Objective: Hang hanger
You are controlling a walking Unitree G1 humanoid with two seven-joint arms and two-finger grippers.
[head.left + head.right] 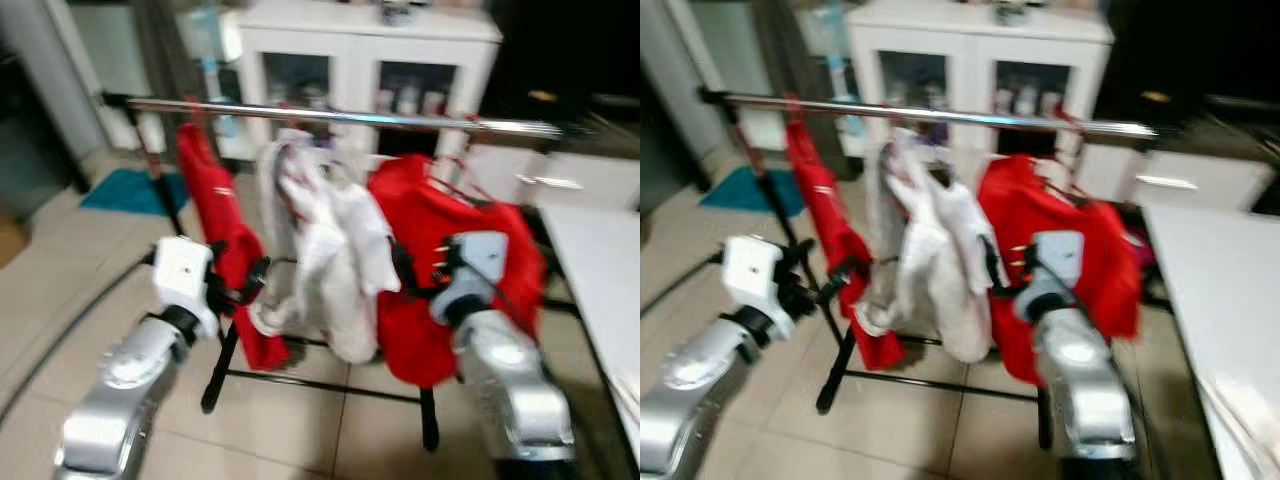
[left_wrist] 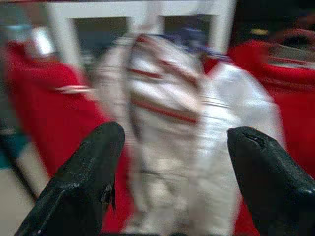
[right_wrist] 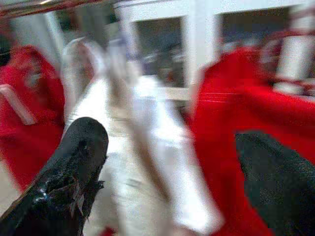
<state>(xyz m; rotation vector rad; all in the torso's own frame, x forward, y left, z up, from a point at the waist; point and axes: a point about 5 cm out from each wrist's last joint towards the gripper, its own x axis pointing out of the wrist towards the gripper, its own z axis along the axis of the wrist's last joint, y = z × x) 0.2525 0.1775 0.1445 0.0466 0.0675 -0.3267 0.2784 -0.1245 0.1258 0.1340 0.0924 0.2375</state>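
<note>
A shiny metal rail is carrying 3 soft garments: 2 red, 1 white between them. Thin red hangers are blurred but discernible. Left gripper and right gripper are hovering spread, empty, facing the white garment.

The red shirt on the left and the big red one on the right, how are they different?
The left red shirt hangs narrow, seen edge-on, near the rail's left end. The right red shirt spreads wide and faces the camera, sitting lower, near the right gripper. A white garment hangs between them. Both are bright red, at the same rack.
</note>
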